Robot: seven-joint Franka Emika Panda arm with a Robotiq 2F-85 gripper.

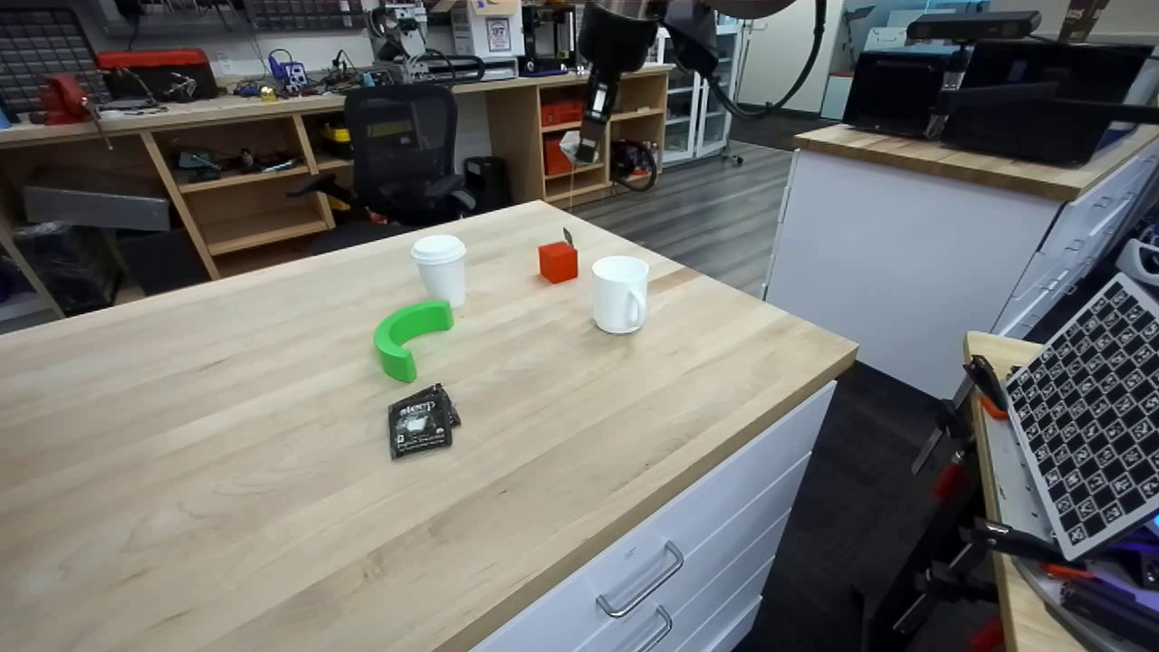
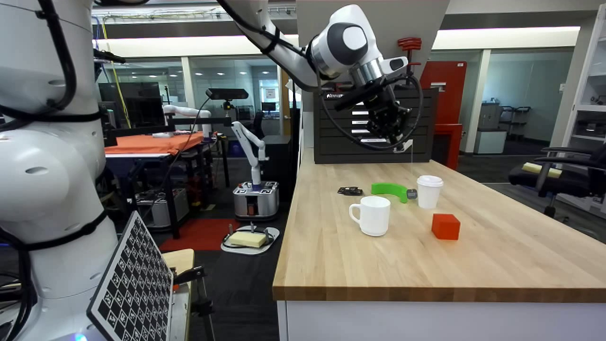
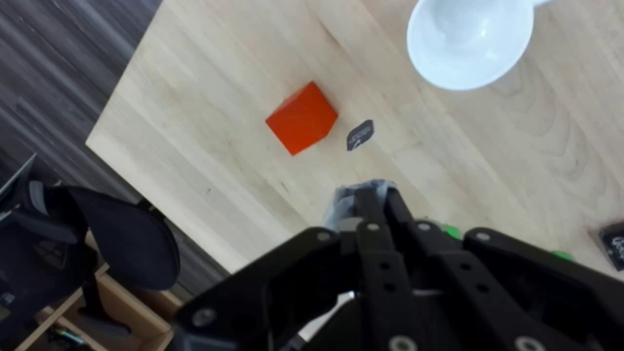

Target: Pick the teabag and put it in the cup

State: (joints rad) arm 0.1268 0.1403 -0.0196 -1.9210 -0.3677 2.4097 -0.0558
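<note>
My gripper point(image 3: 381, 197) is shut on the teabag point(image 3: 343, 202), a pale, thin, crumpled pouch pinched at the fingertips. The teabag also shows at the fingers in both exterior views point(image 1: 569, 145) point(image 2: 403, 146), high above the table. A thin string hangs from it to a small dark grey tag point(image 3: 360, 135). The tag point(image 1: 569, 237) point(image 2: 412, 193) dangles in the air in both exterior views. The cup is a squat white mug point(image 1: 619, 294) point(image 2: 375, 216) with a side handle, upright on the table. In the wrist view the mug point(image 3: 468, 44) is at the upper right, its inside visible, away from my fingers.
A red cube point(image 1: 559, 262) point(image 3: 302, 119) stands near the mug. A taller lidded white cup point(image 1: 441, 272) point(image 2: 430, 192), a green arc point(image 1: 398, 340) point(image 2: 390, 189) and black square packets point(image 1: 421, 421) point(image 2: 350, 191) are on the wooden table point(image 1: 299, 507).
</note>
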